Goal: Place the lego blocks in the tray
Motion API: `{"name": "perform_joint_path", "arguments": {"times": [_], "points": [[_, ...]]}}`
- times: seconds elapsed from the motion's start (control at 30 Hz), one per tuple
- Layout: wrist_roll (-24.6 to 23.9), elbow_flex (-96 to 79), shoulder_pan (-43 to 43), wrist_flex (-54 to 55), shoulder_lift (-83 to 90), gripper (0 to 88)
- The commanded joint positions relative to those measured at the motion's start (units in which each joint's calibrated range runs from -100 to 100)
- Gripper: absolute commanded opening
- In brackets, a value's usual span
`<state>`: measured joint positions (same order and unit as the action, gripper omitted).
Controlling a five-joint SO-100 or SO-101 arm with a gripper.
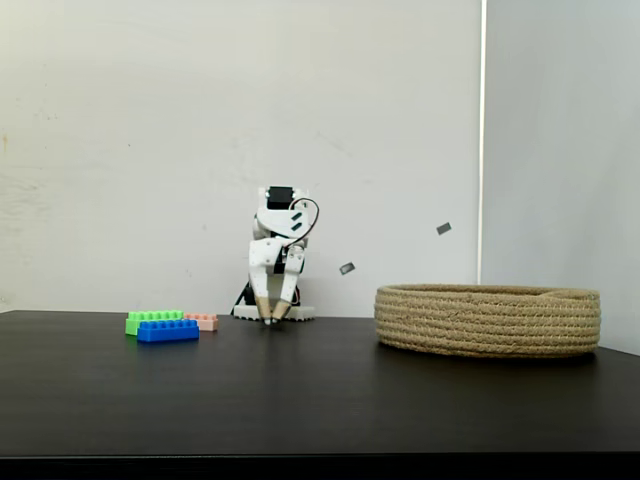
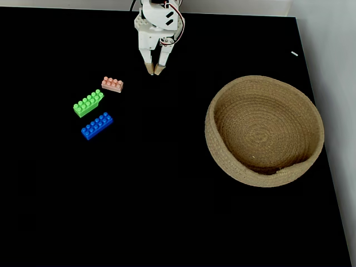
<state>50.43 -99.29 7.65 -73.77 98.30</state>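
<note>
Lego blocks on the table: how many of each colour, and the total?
Blue block: 1
Green block: 1
Pink block: 1
Total: 3, all on the table, none in the basket.

I'm looking at a bare test setup, likely a home or office corner: black table (image 1: 320, 400) running against plain white walls (image 1: 150, 130), nothing else furnishing it.

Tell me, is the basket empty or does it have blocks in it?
Empty. In the fixed view from above, the basket shows bare rope inside, and the blue, green and pink blocks lie on the table.
</note>
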Motion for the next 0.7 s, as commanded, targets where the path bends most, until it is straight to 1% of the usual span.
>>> {"name": "perform_joint_path", "arguments": {"times": [0.0,0.67], "points": [[1.9,-0.7,-1.6,-0.4,0.4,0.2],[2.1,-0.7,-1.5,-0.4,0.4,0.2]]}}
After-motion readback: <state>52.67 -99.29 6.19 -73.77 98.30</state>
